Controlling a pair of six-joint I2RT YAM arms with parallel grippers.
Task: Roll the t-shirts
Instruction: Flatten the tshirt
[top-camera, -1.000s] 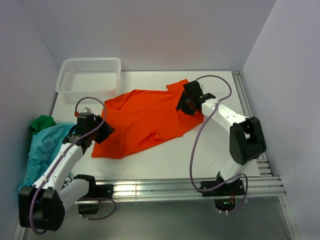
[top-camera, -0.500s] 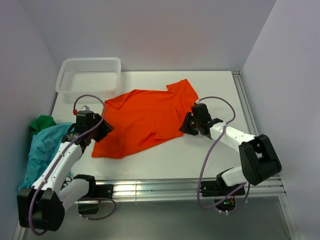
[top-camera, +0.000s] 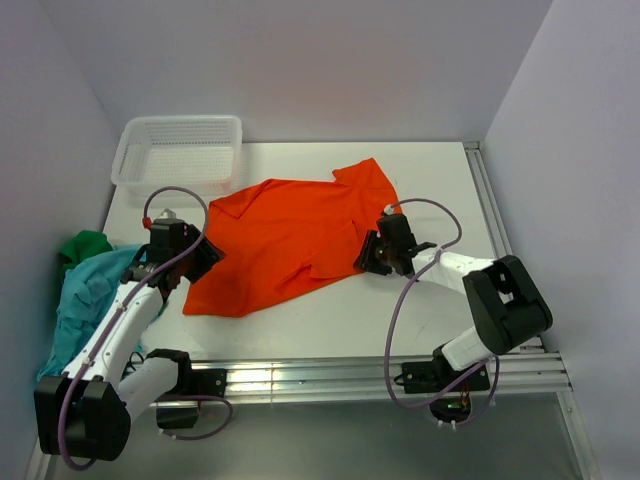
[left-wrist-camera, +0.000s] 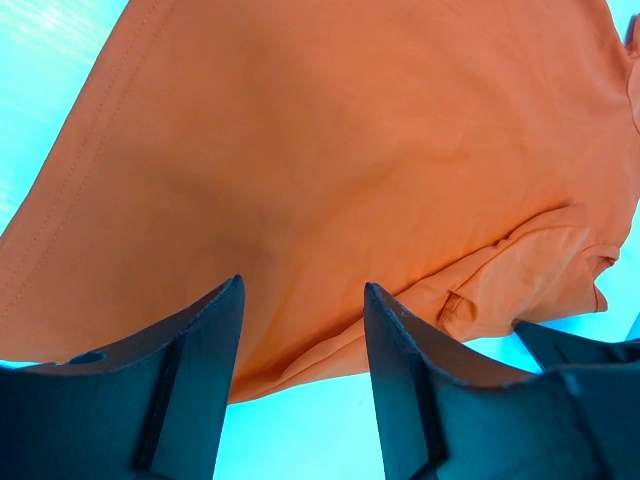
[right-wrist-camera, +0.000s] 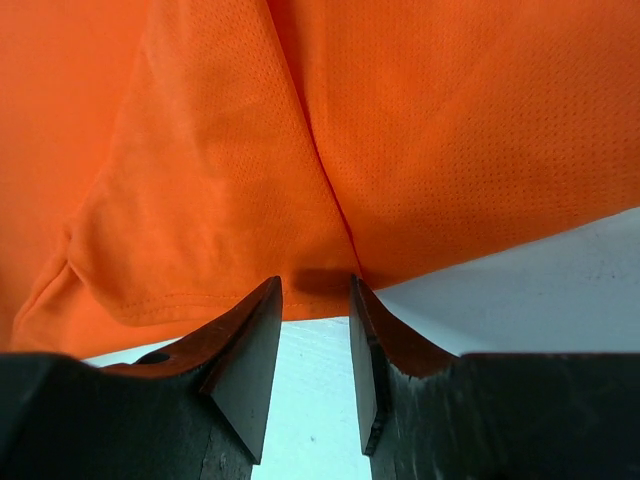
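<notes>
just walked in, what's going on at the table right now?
The orange-red t-shirt lies spread flat on the table, not yet rolled. The left gripper hangs open over the shirt's near left corner. The right gripper is at the near right hem, jaws narrowly apart; whether it has pinched cloth is unclear. A teal-blue t-shirt and a dark green one lie bunched at the left edge. The white mesh basket sits at the far left corner.

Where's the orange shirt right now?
Top view: the orange shirt lies spread flat mid-table, on the arms' side of the white basket, between the left tool at its left edge and the right tool at its right edge.
</notes>
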